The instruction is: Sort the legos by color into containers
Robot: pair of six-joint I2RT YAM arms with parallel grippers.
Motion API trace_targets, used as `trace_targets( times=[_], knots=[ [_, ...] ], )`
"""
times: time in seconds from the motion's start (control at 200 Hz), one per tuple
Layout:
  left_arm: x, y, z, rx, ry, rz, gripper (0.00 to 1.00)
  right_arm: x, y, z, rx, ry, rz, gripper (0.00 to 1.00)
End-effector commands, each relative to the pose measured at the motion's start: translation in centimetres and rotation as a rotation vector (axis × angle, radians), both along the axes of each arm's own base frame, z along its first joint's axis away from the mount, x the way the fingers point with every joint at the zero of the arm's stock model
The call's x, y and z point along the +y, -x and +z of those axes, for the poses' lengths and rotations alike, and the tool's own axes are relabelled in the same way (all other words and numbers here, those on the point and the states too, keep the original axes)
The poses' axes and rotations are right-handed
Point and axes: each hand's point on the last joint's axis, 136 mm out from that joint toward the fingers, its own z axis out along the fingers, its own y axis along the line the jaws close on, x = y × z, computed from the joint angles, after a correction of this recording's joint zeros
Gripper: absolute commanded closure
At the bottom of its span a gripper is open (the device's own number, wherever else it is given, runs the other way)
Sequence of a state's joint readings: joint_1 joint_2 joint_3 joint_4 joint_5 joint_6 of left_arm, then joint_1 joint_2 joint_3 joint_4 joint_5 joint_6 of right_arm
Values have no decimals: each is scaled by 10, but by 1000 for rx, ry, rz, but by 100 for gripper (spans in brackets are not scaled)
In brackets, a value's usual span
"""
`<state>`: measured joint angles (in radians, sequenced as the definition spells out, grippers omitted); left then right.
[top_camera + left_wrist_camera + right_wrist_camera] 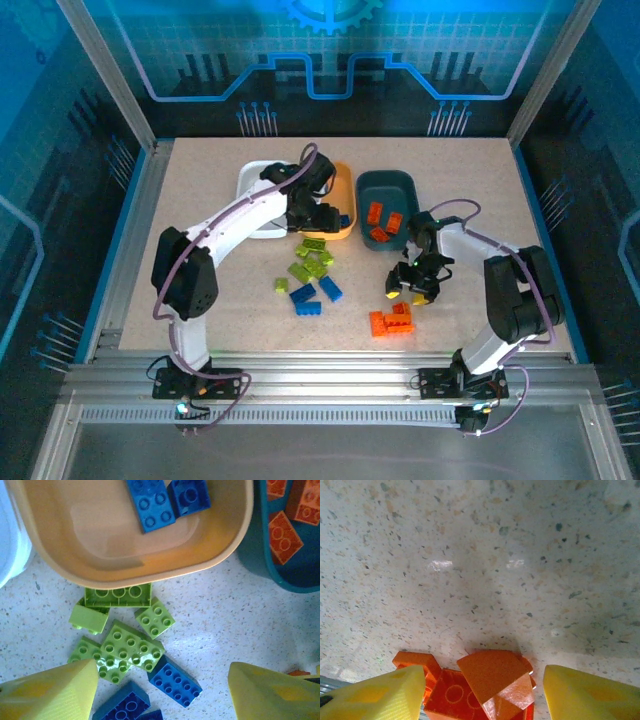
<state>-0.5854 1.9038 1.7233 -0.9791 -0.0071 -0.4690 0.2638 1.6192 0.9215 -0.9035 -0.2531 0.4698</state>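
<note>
My left gripper hangs open just in front of the light orange tray, which holds two blue bricks. Below it on the table lie several lime green bricks and blue bricks. From above, the left gripper covers much of the orange tray. My right gripper is open, its fingers either side of a small heap of orange bricks without touching them. The dark teal tray holds orange bricks. The white tray is at the left.
Green bricks and blue bricks lie mid-table, and orange ones at the near right beside the right gripper. Metal frame rails border the table at the front and sides.
</note>
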Motion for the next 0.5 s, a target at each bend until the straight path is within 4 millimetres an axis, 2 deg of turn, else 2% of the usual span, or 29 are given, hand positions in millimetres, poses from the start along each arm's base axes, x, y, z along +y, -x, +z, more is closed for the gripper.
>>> trace_targets(
  times=[0.0,0.17,0.19,0.27,0.495],
  knots=[
    [-2,5,15,-20,51,13,29,6,8,-5,26,-24,18,36],
    [-3,8,11,-8,67,19,29,11,10,-7,24,-31,13,38],
    [-3,8,11,-7,70,21,29,9,19,-12,48,-24,12,38],
    [-4,10,10,-7,81,26,29,10,25,-15,56,-18,12,39],
    [2,20,7,0,84,33,29,7,32,-22,54,5,8,42]
  ],
)
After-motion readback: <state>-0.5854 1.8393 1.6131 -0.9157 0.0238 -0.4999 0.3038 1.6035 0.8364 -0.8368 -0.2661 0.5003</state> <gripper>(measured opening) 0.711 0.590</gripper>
